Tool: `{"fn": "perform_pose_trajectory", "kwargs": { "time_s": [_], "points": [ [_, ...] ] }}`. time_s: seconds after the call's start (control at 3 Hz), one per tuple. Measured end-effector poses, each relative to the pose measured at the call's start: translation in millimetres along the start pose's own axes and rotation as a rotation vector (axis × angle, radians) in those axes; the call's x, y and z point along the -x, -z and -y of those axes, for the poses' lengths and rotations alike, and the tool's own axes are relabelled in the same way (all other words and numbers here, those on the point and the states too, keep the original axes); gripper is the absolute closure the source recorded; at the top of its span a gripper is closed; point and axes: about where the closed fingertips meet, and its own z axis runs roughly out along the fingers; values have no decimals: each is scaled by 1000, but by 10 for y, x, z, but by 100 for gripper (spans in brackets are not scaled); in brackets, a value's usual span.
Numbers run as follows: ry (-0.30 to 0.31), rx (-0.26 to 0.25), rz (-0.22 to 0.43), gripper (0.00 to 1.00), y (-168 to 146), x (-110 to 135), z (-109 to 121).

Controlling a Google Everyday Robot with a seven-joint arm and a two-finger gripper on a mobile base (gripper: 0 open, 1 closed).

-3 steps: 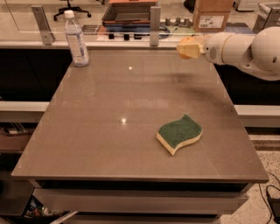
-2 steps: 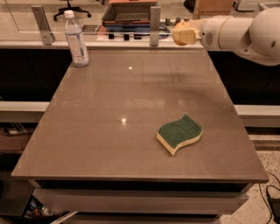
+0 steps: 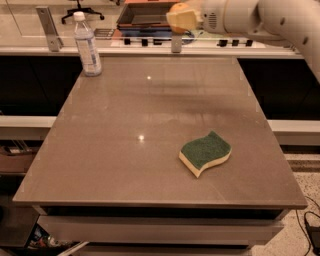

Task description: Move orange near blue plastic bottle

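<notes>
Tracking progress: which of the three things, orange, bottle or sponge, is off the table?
The orange, held in the gripper up by the far edge; the blue plastic bottle and sponge both rest on the table.

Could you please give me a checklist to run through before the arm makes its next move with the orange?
1. Orange held: ok, it sits at the tip of the gripper, up above the table's far edge.
2. Firmness of the grip: cannot tell.
3. Bottle upright: ok, it stands at the far left corner with its cap on.
4. Free spot beside the bottle: ok, the table to its right is bare.
5. Way to the bottle: ok, the sponge lies at the near right, well off that line.
6. Orange near the bottle: not ok, not yet done.
</notes>
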Motion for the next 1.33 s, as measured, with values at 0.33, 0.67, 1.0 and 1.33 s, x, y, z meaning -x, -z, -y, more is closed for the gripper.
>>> {"fn": "perform_pose_trajectory", "kwargs": {
  "time_s": [0.33, 0.67, 1.0, 1.33],
  "points": [
    [0, 92, 5, 100, -397, 103, -188],
    [-12, 183, 9, 100, -786, 111, -414],
    [-38, 225, 2, 100, -1075, 36, -615],
    [-67, 220, -25, 100, -1314, -149, -804]
  ]
}}
